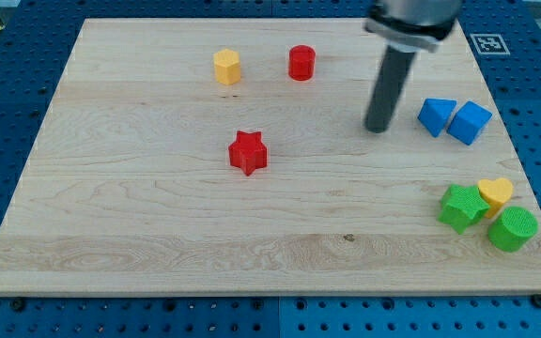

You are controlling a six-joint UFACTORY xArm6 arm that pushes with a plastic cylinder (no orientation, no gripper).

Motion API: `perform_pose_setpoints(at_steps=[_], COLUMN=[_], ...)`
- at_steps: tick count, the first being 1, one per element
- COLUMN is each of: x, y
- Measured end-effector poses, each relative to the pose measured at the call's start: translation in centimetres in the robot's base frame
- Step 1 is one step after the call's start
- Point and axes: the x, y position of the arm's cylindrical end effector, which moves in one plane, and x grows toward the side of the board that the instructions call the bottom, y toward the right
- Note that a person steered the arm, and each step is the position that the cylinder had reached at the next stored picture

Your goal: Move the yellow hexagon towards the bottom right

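Observation:
The yellow hexagon (226, 67) sits on the wooden board (158, 216) near the view's top, left of centre. A red cylinder (301, 62) stands just to its right. My tip (376, 129) rests on the board far to the right of the yellow hexagon and below its level, not touching any block. It is a short way left of two blue blocks.
A red star (248, 152) lies near the board's middle. A blue triangle (436, 116) and a blue cube (469, 122) sit at the right. A green star (461, 207), a yellow heart (496, 193) and a green cylinder (512, 228) cluster at the bottom right.

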Motion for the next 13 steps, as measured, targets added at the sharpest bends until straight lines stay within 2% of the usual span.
perform_pose_setpoints(at_steps=[1, 3, 4, 6, 8, 11, 12, 13], x=[-1.3, -7.2, -14.4, -13.7, -7.8, 4.6, 7.8, 9.0], y=[-7.7, -26.6, -24.9, -20.4, -13.0, -0.3, 3.4, 4.4])
